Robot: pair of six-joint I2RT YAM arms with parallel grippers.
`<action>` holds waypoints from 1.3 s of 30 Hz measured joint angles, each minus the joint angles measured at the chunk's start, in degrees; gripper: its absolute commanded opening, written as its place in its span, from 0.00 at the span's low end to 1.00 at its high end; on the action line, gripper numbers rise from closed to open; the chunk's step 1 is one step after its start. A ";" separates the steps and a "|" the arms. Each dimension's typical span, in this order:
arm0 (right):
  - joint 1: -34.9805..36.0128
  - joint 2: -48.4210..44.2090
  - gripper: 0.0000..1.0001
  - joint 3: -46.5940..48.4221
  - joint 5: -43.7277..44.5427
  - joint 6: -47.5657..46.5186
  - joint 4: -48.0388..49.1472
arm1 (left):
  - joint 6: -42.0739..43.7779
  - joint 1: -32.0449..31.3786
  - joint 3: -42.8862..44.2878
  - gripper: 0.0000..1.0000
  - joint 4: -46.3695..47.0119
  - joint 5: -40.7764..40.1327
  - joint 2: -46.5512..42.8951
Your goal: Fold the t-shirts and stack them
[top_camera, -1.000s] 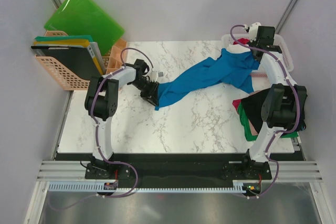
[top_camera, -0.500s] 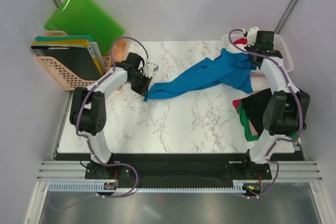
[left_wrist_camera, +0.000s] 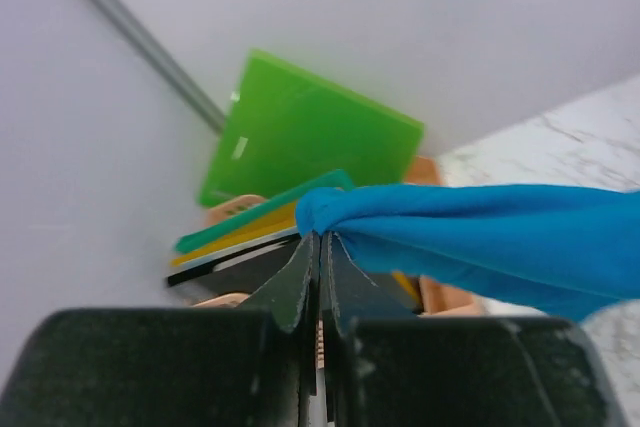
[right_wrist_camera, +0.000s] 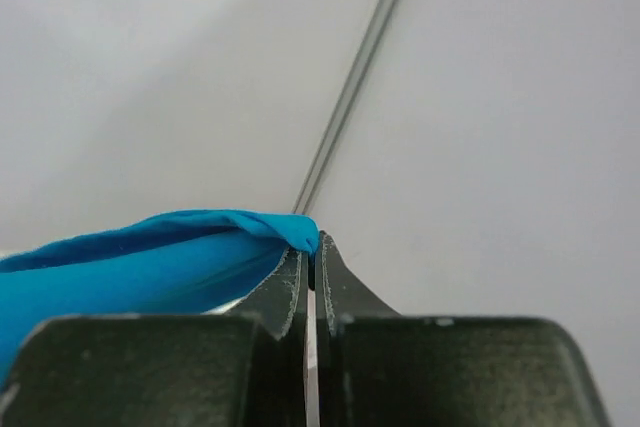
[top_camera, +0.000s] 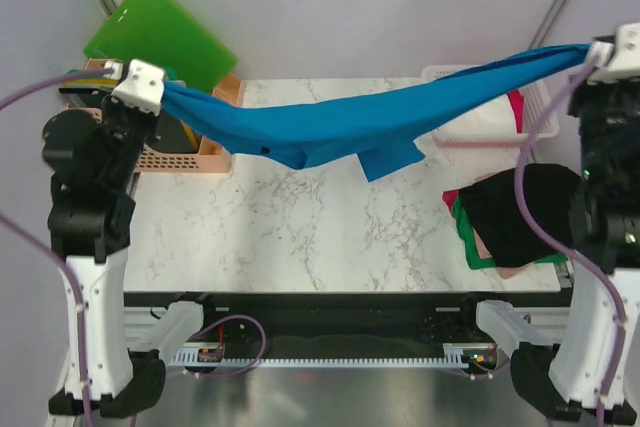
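My left fingers (left_wrist_camera: 312, 257) are clamped on one end of the blue t-shirt (top_camera: 330, 127), with bunched cloth poking out just above the tips. My right fingers (right_wrist_camera: 297, 265) pinch the other end the same way. The shirt hangs stretched between my two arms, above the table (top_camera: 300, 237), sagging in the middle with a flap dangling. At the table's right side a black t-shirt (top_camera: 510, 212) lies on a green t-shirt (top_camera: 468, 245), a pink t-shirt (top_camera: 512, 272) edging out beneath. A red t-shirt (top_camera: 515, 107) shows in the white basket (top_camera: 470, 137).
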 measured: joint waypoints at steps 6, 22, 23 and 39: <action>-0.07 -6.12 0.00 7.48 4.46 -0.94 -1.60 | 3.93 0.85 -0.37 0.02 0.07 -5.29 -8.81; -0.11 -11.72 0.00 2.49 6.27 -3.89 -11.61 | 5.01 0.85 -1.18 0.02 -3.56 -9.94 -14.34; -0.11 -12.61 0.00 1.14 5.97 -3.96 -11.58 | 5.09 0.85 -1.86 0.02 -3.50 -10.12 -15.17; -0.11 -13.81 0.00 -10.49 0.63 -3.41 -16.63 | 5.53 0.85 -8.76 0.02 -5.09 -10.29 -16.90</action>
